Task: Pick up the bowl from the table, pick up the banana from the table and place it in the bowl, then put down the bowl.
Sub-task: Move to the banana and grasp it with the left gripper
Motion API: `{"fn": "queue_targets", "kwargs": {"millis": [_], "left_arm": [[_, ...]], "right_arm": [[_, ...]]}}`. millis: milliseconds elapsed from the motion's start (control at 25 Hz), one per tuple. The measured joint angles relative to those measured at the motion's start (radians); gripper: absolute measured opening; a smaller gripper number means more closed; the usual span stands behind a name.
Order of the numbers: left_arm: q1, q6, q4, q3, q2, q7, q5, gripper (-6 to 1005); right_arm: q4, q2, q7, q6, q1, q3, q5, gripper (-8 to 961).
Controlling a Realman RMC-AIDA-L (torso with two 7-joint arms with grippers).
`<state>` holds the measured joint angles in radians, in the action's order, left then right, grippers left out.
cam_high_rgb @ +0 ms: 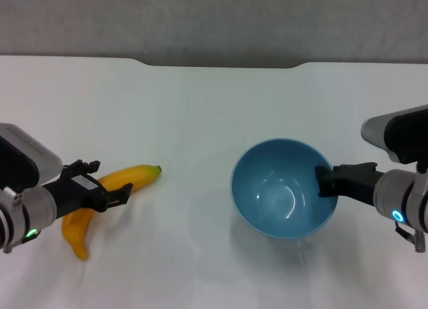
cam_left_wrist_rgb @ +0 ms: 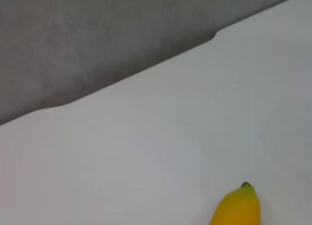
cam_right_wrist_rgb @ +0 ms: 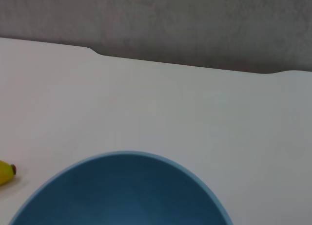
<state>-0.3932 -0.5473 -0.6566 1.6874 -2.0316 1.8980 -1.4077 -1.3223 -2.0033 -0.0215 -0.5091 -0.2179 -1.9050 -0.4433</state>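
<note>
The light-blue bowl (cam_high_rgb: 277,188) is right of centre in the head view, tilted slightly, with a shadow under it. My right gripper (cam_high_rgb: 326,180) is shut on its right rim. The bowl's inside fills the near part of the right wrist view (cam_right_wrist_rgb: 122,191). The yellow banana (cam_high_rgb: 142,173) lies on the white table (cam_high_rgb: 200,108) at the left, its dark tip pointing toward the bowl. My left gripper (cam_high_rgb: 110,176) is open, with one finger on each side of the banana's middle. The banana's tip shows in the left wrist view (cam_left_wrist_rgb: 239,208) and in the right wrist view (cam_right_wrist_rgb: 6,172).
The table's far edge has a shallow notch (cam_high_rgb: 221,65) with a grey wall behind it. A bare stretch of table separates the banana and the bowl.
</note>
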Motion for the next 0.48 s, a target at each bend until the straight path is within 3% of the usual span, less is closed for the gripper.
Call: {"fn": "queue_targets", "kwargs": {"millis": [480], "left_arm": [[-0.024, 0.009, 0.053, 0.009, -0.001, 0.0, -0.022, 842]], "right_arm": [[-0.002, 0.0, 0.001, 0.0, 0.0, -0.006, 0.0, 36]]}}
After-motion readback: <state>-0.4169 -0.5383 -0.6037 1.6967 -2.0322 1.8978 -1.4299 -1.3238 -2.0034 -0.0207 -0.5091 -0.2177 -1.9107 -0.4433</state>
